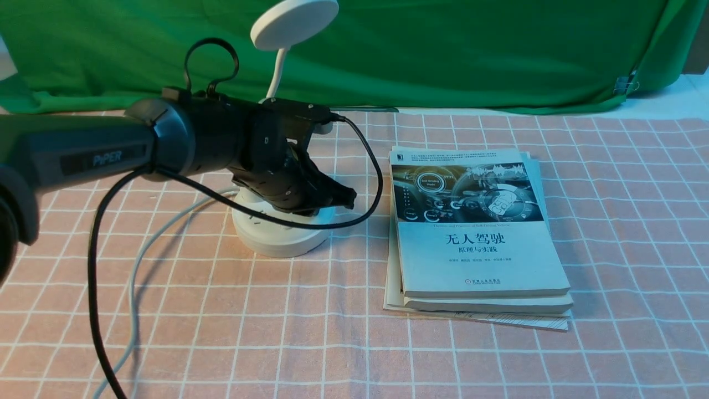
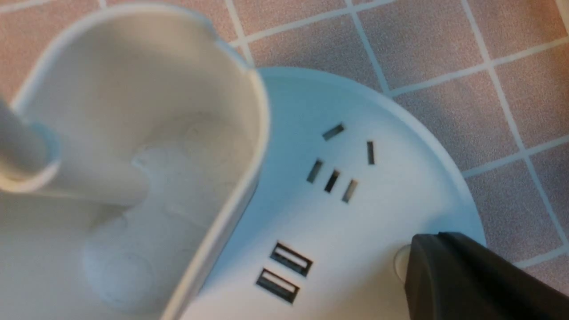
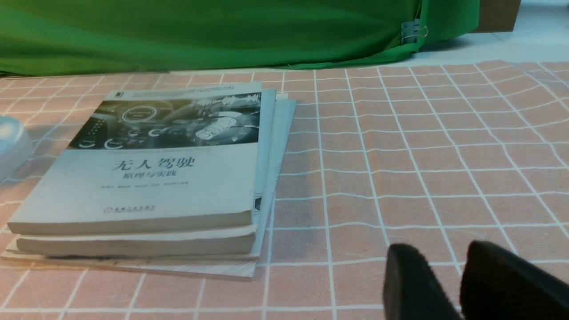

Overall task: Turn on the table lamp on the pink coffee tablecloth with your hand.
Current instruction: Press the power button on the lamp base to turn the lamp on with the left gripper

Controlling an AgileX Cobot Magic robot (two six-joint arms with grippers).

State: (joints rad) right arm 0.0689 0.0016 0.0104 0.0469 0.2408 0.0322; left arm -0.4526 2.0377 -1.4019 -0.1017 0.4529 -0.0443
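The white table lamp stands on the pink coffee tablecloth [image 1: 498, 343], with its disc head [image 1: 293, 22] up on a thin neck and its round base [image 1: 282, 235] on the cloth. My left gripper [image 1: 346, 197] reaches over the base from the left, jaws shut. In the left wrist view its fingertips [image 2: 426, 258] rest on a small round button [image 2: 400, 264] near the base's rim, partly covering it. The cup-like holder [image 2: 133, 111], sockets [image 2: 338, 178] and USB ports [image 2: 284, 271] show beside it. My right gripper [image 3: 449, 275] hovers well above bare cloth, jaws slightly apart and empty.
A stack of books [image 1: 476, 221] lies just right of the lamp base and also shows in the right wrist view [image 3: 146, 178]. The lamp's grey-white cord [image 1: 135, 277] and my arm's black cable [image 1: 94, 266] trail over the cloth at left. A green cloth [image 1: 443, 50] hangs behind.
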